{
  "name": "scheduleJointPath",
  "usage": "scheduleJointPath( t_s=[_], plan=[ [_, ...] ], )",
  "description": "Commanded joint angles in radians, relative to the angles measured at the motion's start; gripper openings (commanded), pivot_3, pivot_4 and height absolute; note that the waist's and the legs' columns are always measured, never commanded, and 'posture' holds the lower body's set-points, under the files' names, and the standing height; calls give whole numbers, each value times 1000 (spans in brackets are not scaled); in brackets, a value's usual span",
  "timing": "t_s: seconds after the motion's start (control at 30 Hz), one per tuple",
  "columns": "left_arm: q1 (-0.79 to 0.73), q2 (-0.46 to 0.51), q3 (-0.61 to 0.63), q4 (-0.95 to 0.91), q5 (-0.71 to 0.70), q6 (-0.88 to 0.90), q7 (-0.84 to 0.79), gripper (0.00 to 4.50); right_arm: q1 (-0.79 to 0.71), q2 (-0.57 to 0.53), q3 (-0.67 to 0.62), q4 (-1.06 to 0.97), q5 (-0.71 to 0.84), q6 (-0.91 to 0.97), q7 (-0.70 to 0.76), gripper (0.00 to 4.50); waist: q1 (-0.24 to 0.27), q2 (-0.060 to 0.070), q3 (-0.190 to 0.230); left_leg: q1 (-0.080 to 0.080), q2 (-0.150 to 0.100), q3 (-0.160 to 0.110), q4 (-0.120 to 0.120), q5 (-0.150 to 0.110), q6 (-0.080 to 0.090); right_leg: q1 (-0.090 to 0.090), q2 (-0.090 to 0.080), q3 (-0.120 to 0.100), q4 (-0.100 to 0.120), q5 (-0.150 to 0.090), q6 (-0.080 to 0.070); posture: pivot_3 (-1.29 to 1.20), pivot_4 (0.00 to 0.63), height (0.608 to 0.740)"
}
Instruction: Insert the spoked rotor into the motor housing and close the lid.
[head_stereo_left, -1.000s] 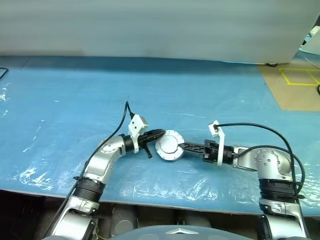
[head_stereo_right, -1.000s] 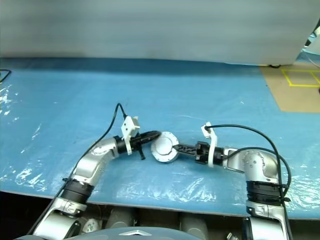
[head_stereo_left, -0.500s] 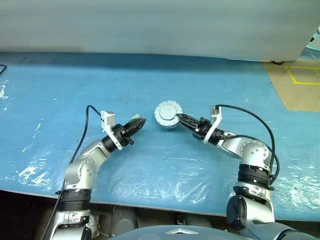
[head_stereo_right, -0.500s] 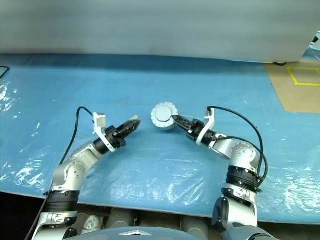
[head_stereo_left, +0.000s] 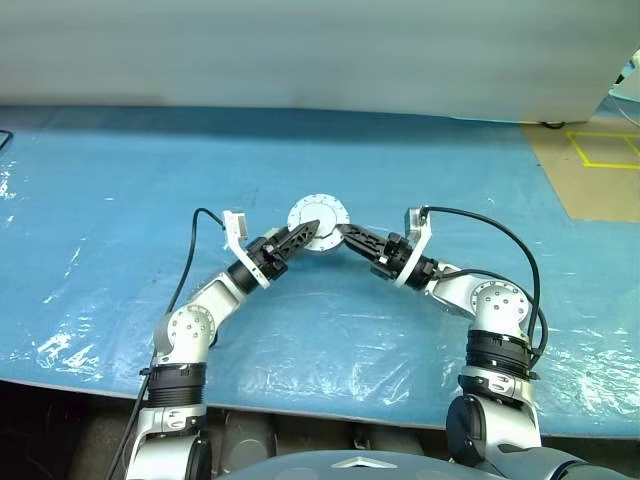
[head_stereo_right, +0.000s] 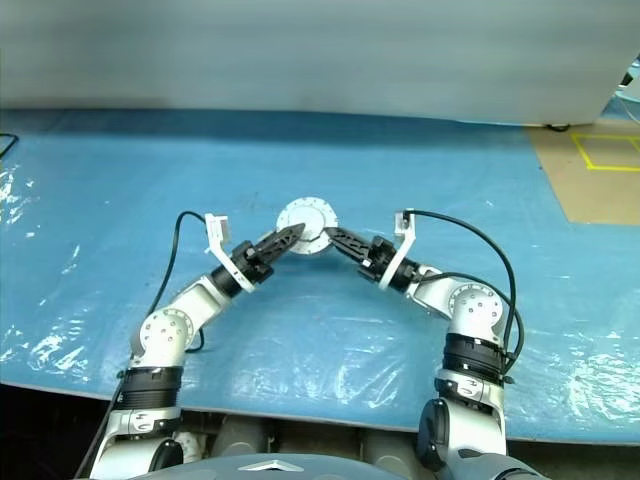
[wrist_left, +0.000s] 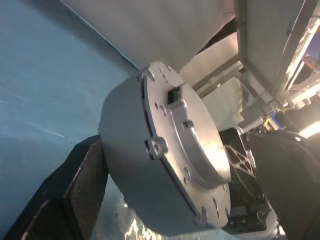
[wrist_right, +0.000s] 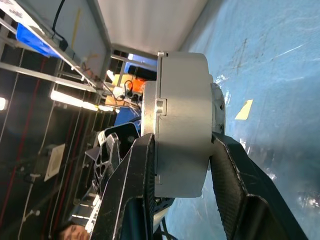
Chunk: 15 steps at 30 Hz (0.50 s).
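The round silver metal motor housing (head_stereo_left: 318, 221), with its flat silver-grey lid (wrist_left: 187, 150) on one face, sits at the centre of the frame, above the blue plastic-covered tabletop (head_stereo_left: 120, 200). The left end effector (head_stereo_left: 300, 238) lies just lower left of it, the right end effector (head_stereo_left: 352, 238) just lower right, clamping its two faces.
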Motion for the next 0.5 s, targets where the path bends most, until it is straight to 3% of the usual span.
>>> scheduleJointPath(
  t_s=[0.03,0.07,0.17,0.3,0.5],
  plan=[
    [-34,-13,3,-8,-45,29,3,4467,4,1,51,-78,80,20,71,1242,0,0,0,0,0,0,0,0,0,0,0,0,0,0,0,0,150,740],
    [-42,-20,15,-2,-68,44,9,4467,10,-3,66,-83,71,14,77,1242,-1,0,0,0,0,0,0,0,0,0,0,0,0,0,0,0,150,740],
    [-61,-35,61,20,-135,89,38,3921,17,-8,88,-79,54,-9,85,1242,0,-1,0,0,0,-1,2,-1,-2,0,0,0,2,0,1,0,150,740],
    [-43,17,45,26,-167,209,31,2726,14,-8,98,-74,56,-24,92,1242,0,-1,0,0,0,-1,5,-1,-2,1,0,0,2,1,1,0,150,740],
    [-40,46,27,21,-199,270,38,2654,5,-22,113,-64,58,-28,108,1242,3,-1,0,-1,0,-1,6,-1,-2,1,-1,0,2,1,1,0,150,740]
  ],
)
